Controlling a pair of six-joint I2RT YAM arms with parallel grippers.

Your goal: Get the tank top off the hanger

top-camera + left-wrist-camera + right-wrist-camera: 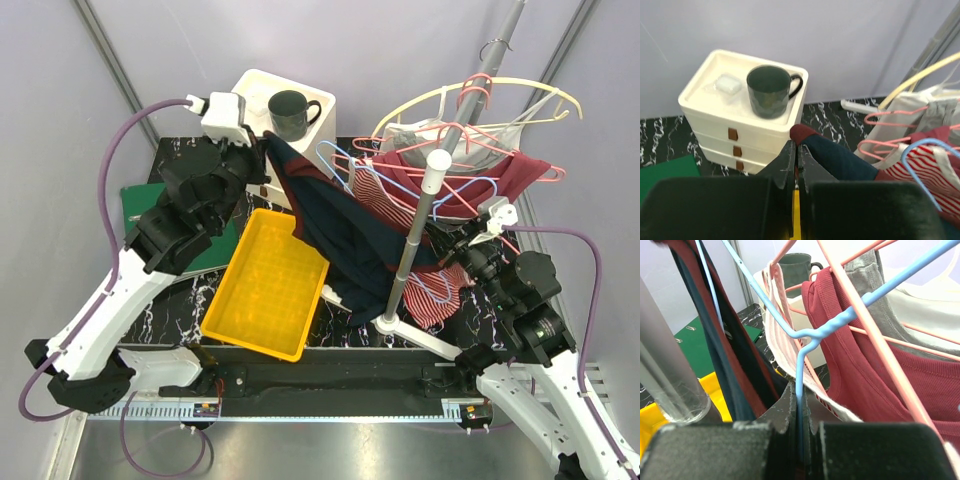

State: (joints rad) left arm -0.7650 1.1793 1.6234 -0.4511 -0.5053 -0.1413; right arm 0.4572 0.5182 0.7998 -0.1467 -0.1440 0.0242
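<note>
- Grey rack pole (pixel 413 235) stands centre-right, crowded with hangers.
- Navy tank top (pixel 335 235) stretches from the rack leftward above the yellow tray (pixel 265 285); it is not yet free.
- Blue hanger (pixel 832 326): your right gripper (pixel 800 390) is clamped on its wire, evidently to anchor it.
- Your left gripper (pixel 796 150) pinches the top's maroon edge, apparently to draw it off.

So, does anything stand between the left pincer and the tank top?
Nothing visible does. The left pincer is shut on the maroon-edged strap of the tank top, and the right pincer is shut on the blue hanger.
</note>
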